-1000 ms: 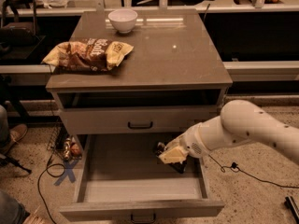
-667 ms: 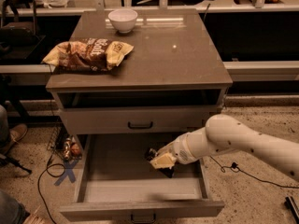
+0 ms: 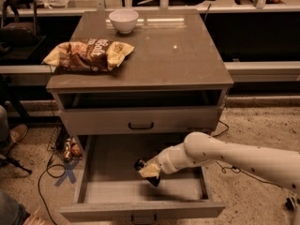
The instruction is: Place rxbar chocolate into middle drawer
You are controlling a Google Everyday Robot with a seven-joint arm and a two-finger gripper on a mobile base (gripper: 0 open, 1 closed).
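Over the open middle drawer (image 3: 108, 175), the camera view shows the tool (image 3: 149, 171) has moved in from the right wall and sunk lower. It is starting to open around the rxbar chocolate (image 3: 140, 164), with the tray just beneath. Release looks near.

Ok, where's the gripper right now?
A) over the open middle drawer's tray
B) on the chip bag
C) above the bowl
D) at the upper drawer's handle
A: the gripper is low over the tray of the pulled-out middle drawer, below the upper front.
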